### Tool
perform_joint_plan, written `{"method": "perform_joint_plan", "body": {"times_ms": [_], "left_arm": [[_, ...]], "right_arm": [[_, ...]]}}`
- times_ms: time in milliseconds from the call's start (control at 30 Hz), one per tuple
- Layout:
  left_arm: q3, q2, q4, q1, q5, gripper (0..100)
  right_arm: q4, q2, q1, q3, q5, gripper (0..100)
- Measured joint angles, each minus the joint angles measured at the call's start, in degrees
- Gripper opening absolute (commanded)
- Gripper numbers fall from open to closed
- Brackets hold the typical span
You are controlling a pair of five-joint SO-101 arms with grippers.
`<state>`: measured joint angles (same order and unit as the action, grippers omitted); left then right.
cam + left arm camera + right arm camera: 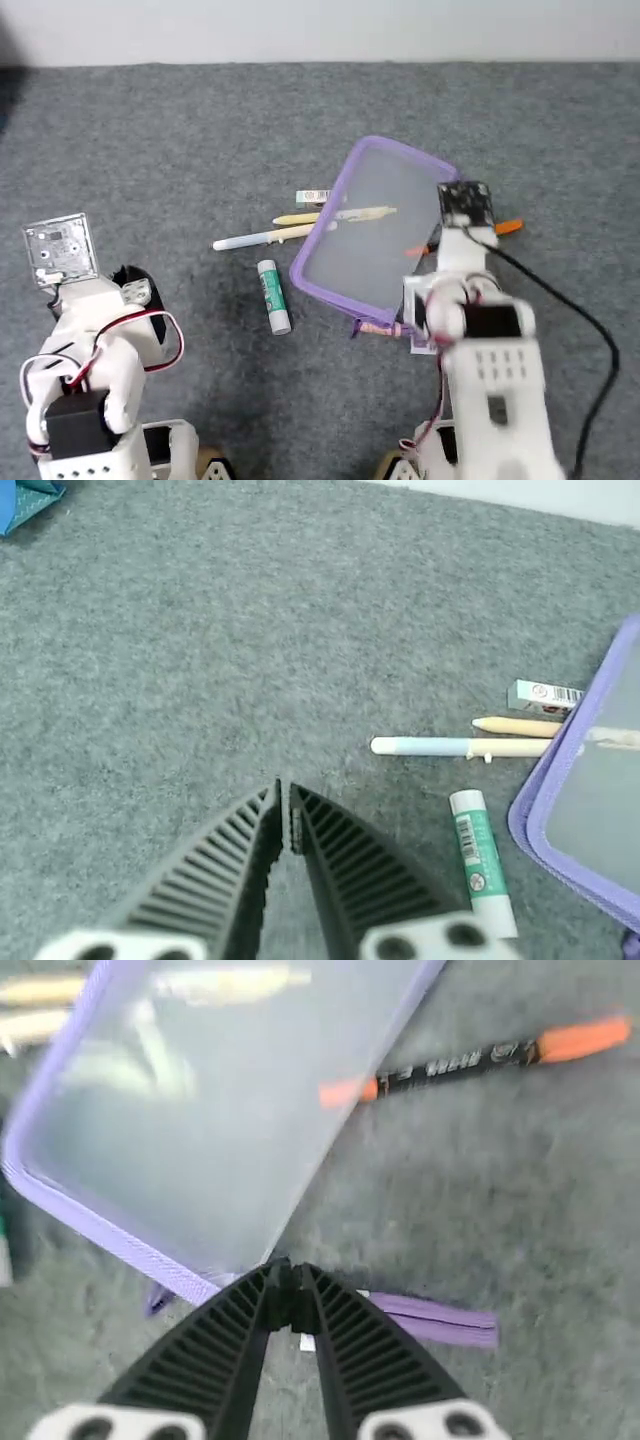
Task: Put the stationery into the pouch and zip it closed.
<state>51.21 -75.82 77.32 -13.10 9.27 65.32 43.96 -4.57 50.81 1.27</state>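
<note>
The translucent pouch (372,228) with a purple rim lies flat mid-table. Beside it lie a white-and-blue pen (262,239), a yellow pen (298,217), a small eraser (313,195) and a green glue stick (273,295). The yellow pen's other end shows through the pouch. An orange marker (480,1055) lies with one end under the pouch. My right gripper (290,1295) is shut, its tips at the pouch's near corner; whether it pinches the rim is unclear. A purple zipper strap (430,1318) lies beside it. My left gripper (286,802) is shut on nothing, over bare carpet short of the pens (450,747).
Grey carpet (180,130) covers the table. A cable (585,330) trails from the right arm across the right side. A blue object (25,500) sits at the edge of the left wrist view.
</note>
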Motion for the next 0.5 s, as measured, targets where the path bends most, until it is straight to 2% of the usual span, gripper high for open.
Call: {"method": "perform_joint_plan", "body": {"times_ms": [200, 367, 500], "left_arm": [[0.00, 0.00, 0.35, 0.00, 0.00, 2], [0.00, 0.00, 0.35, 0.00, 0.00, 2], [0.00, 0.00, 0.35, 0.00, 0.00, 2]], "right_arm": [[4.48, -17.14, -0.53, -9.23, -0.53, 0.9], [16.35, -24.79, -2.02, -17.67, -15.47, 1.2], [20.40, -28.22, -2.64, -19.96, -25.85, 9.3]]}}
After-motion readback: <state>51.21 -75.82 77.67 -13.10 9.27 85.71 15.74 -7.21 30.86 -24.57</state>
